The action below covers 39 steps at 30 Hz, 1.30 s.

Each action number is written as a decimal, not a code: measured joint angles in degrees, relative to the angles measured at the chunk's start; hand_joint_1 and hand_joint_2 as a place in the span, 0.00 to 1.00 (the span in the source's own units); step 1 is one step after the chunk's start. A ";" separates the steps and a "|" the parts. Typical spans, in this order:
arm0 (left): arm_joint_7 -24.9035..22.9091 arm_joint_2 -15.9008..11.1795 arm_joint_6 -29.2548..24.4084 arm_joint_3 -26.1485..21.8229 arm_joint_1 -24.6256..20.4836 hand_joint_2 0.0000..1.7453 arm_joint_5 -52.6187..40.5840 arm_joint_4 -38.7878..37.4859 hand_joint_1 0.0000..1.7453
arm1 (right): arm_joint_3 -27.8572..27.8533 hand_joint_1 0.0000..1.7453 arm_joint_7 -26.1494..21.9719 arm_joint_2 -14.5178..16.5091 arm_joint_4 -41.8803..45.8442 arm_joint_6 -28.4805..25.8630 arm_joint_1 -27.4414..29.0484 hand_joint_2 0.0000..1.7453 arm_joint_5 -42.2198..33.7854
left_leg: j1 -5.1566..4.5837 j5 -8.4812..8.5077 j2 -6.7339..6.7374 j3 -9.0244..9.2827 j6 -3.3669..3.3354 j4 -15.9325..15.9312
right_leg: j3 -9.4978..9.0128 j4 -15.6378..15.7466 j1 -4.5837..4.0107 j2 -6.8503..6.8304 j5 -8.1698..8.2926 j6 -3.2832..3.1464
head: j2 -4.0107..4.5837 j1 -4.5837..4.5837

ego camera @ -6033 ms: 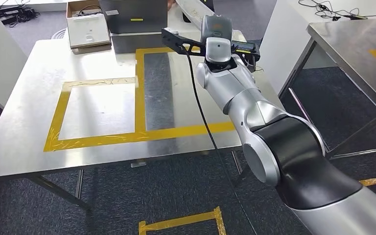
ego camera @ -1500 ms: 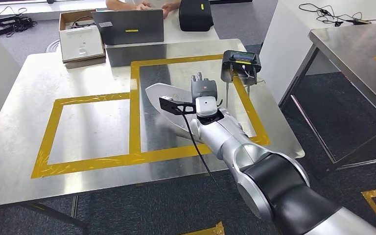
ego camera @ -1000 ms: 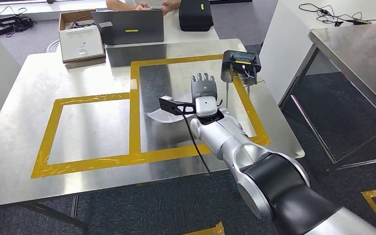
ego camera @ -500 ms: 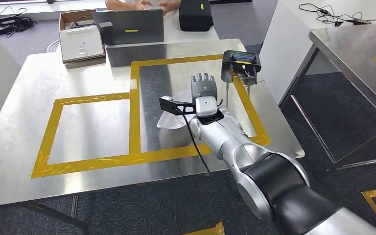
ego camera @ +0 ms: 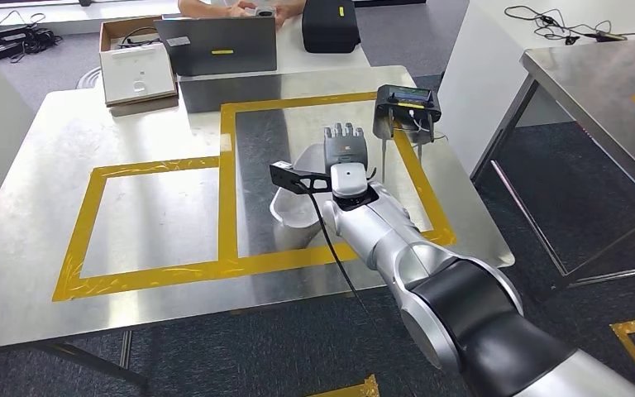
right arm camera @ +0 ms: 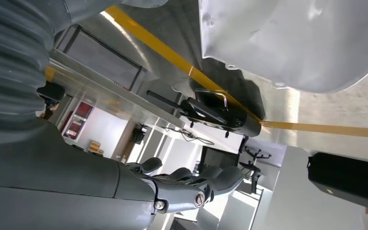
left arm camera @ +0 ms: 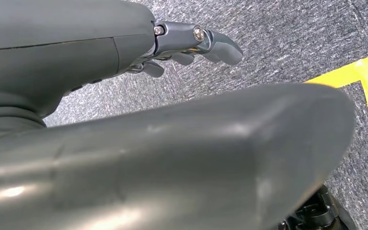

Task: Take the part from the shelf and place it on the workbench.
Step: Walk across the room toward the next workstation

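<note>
Part — white moulded shell — sits on the tabletop inside the right-hand yellow tape frame, tipped on one edge, not lying flat. Looks like the drop zone, so placement seems done or nearly so.

Largest first:
- tabletop: bare steel, two taped frames side by side; part is in the one nearer the right arm, which explains the reach.
- laptop and cardboard box at the far edge, well apart from the part; a person's hands beyond them.
- black controller on a stand just outside the frame's far right corner — near the hand, worth avoiding on retreat.
- right hand: hovers beside and above the part, fingers straight and spread, holding nothing. Right wrist view shows the part apart from the fingers.
- left hand: hangs over the carpet, fingers loosely curled, nothing in it.

Risk: part may rock or settle from that tilt.
</note>
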<state>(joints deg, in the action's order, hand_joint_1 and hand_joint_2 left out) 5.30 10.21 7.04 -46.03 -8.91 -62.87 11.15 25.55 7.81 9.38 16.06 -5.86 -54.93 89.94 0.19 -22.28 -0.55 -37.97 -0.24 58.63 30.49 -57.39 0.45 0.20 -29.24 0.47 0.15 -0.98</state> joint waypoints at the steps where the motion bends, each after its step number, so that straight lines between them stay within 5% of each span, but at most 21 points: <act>1: -0.01 0.00 0.00 0.00 0.00 0.00 -0.02 0.00 0.00 | 0.00 0.00 0.00 -0.02 0.00 -0.02 0.00 1.00 0.00 | 0.00 0.00 0.00 0.00 0.00 0.00 | 0.00 0.00 0.00 0.00 0.00 0.00 | 0.00 0.00; 19: -0.25 0.00 0.00 0.00 0.00 0.00 -0.51 0.00 0.00 | -0.10 0.00 0.24 -0.93 0.00 -1.61 -0.40 1.00 -0.23 | 0.00 0.00 0.01 0.01 0.00 0.00 | -0.01 0.00 0.00 0.00 0.01 0.00 | 0.00 0.00; 39: -0.31 0.02 0.00 0.02 -0.15 0.00 -0.54 0.02 0.00 | -1.16 0.00 0.41 -2.72 0.52 -1.60 -10.86 1.00 0.00 | 0.00 0.00 0.02 0.06 0.00 0.00 | -0.08 0.00 0.00 0.02 0.03 0.03 | 0.00 0.00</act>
<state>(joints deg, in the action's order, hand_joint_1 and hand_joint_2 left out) 4.99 10.23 7.04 -46.01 -9.06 -63.41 11.16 24.39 8.22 6.66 16.58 -7.46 -65.79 89.94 0.19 -22.28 -0.53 -37.91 -0.25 58.63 30.41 -57.39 0.44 0.21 -29.21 0.50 0.15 -0.98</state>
